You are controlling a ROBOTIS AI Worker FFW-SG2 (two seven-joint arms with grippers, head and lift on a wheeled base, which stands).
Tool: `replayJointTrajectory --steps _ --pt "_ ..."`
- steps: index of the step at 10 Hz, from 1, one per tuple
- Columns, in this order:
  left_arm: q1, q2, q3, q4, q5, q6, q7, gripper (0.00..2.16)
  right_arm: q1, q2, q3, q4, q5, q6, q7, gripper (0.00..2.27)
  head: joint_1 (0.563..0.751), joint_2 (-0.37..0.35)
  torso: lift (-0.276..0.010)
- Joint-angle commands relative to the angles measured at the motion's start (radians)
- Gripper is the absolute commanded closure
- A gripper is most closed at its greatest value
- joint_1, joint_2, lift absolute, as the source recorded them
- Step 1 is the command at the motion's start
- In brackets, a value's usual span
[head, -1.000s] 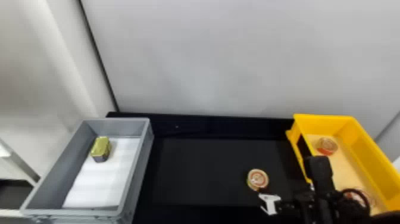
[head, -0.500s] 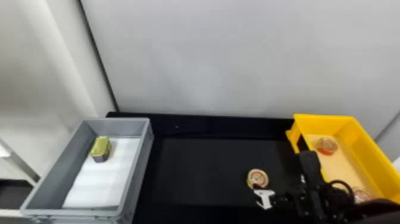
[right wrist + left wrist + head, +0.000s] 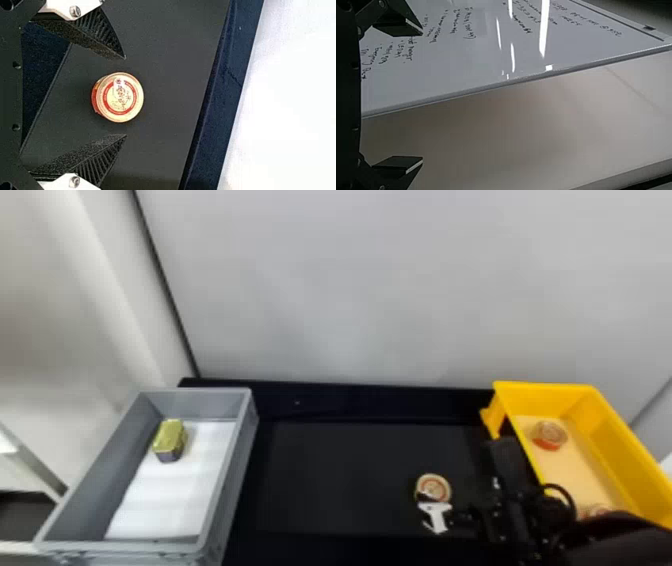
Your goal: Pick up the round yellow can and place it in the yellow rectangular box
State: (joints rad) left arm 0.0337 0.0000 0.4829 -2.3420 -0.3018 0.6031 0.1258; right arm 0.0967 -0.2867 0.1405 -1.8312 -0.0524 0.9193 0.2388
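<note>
On the desk (image 3: 340, 475), the round can (image 3: 120, 97) sits between or just under the tips of the right pincer (image 3: 125, 97); they are wide.

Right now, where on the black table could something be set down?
Bare: the black table between the grey rectangular crate and the round yellow can. Crowded: from that can to the yellow rectangular box, where the right gripper and its black arm are.

Is a black bench (image 3: 350, 470), bearing a round can (image 3: 439, 487) (printed face up), between grey box (image 3: 120, 546) and yellow rectangular box (image 3: 545, 395).
</note>
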Motion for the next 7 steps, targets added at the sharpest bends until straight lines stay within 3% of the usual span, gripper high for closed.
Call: replayJointTrajectory --steps 1,7 --pt "0.0 -0.003 -0.004 0.003 0.001 0.0 0.0 0.14 -0.015 0.001 0.007 0.046 0.006 -0.021 0.002 0.09 0.694 0.014 -0.068" --pt "-0.001 -0.003 -0.013 0.004 0.0 0.0 0.003 0.14 -0.061 0.018 0.005 0.161 0.014 -0.081 0.004 0.1 0.694 0.014 -0.068"
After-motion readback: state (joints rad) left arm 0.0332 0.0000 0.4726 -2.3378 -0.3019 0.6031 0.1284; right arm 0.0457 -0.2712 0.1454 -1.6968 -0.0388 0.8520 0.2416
